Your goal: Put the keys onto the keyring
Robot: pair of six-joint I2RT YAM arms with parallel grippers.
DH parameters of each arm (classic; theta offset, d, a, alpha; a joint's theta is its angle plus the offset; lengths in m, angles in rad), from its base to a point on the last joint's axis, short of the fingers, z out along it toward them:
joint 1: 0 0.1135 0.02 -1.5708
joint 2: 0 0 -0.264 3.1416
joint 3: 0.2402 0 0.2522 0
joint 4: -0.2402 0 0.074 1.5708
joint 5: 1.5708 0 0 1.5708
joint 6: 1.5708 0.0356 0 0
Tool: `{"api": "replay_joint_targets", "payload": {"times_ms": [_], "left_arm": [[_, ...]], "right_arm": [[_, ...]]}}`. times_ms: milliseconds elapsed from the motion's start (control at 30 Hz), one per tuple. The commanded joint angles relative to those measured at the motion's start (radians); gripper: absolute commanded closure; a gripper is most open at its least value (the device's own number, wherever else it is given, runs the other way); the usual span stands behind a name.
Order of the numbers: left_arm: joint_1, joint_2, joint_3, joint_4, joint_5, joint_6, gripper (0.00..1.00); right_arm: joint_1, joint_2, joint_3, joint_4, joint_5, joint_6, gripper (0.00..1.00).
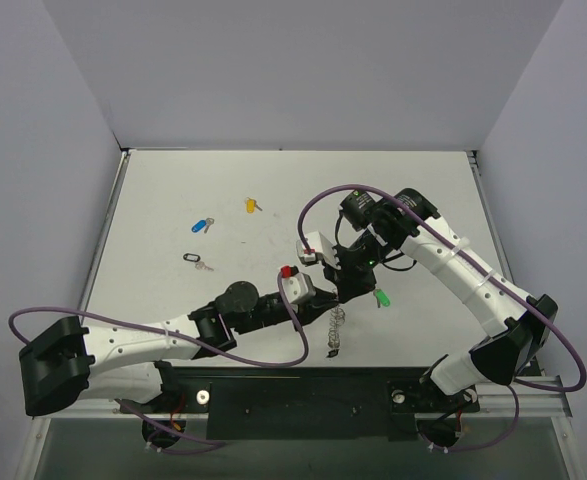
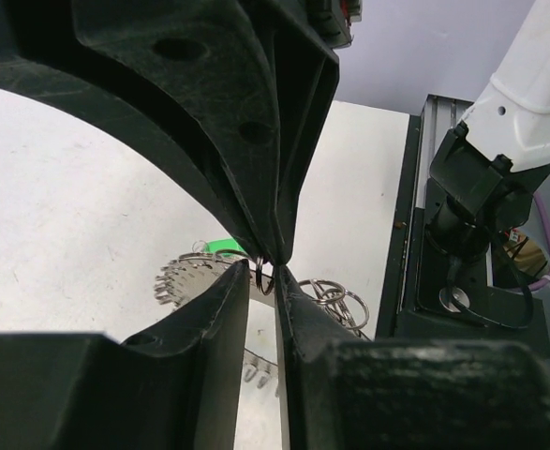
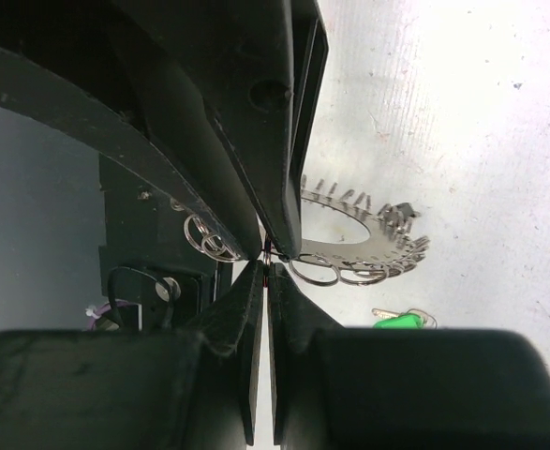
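Observation:
The keyring (image 3: 354,240), a flat silvery hoop edged with wire loops, hangs under the two grippers near the middle front of the table (image 1: 338,318). My right gripper (image 3: 269,267) is shut on one small wire loop of the keyring; from above it sits here (image 1: 341,285). My left gripper (image 2: 264,281) faces it tip to tip, its jaws narrowly apart around that same loop (image 2: 265,275), and shows from above too (image 1: 325,280). A green-headed key (image 1: 381,298) lies on the table just right of the grippers. Blue (image 1: 201,225), yellow (image 1: 252,205) and black-headed (image 1: 195,260) keys lie far left.
A bunch of loose split rings (image 2: 338,295) hangs off the hoop toward the black front rail (image 2: 415,234). The right arm's base (image 2: 499,178) stands on that rail. A purple cable (image 1: 323,200) arcs above the grippers.

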Motion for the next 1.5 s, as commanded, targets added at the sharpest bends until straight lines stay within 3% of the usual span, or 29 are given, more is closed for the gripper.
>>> {"api": "replay_joint_targets", "payload": {"times_ms": [0,133,233,367,400,467,600,933,1467], "left_arm": [[0.008,0.010,0.040,0.031,0.041,0.006,0.76],[0.012,0.021,0.051,0.023,0.051,0.004,0.85],[0.012,0.022,0.051,0.035,0.054,0.000,1.00],[0.016,0.019,0.042,0.058,0.049,-0.017,1.00],[0.016,0.016,0.031,0.075,0.051,-0.026,1.00],[0.020,0.008,0.005,0.123,0.051,-0.048,1.00],[0.026,-0.018,-0.078,0.262,0.026,-0.099,1.00],[0.029,-0.030,-0.130,0.380,0.005,-0.143,1.00],[0.028,-0.024,-0.143,0.430,-0.025,-0.171,1.00]], "right_arm": [[0.002,-0.003,0.036,-0.047,-0.046,-0.013,1.00],[0.002,-0.003,0.033,-0.047,-0.052,-0.013,1.00],[0.004,-0.005,0.030,-0.048,-0.056,-0.018,1.00],[0.002,-0.006,0.024,-0.045,-0.063,-0.016,1.00],[-0.001,-0.006,0.025,-0.044,-0.069,-0.012,0.96],[-0.025,-0.009,0.030,-0.047,-0.104,-0.010,0.66],[-0.103,-0.026,0.036,-0.070,-0.194,-0.056,0.58],[-0.172,-0.106,-0.128,0.047,-0.323,-0.275,0.59],[-0.168,-0.064,-0.148,0.071,-0.385,-0.292,0.77]]}}
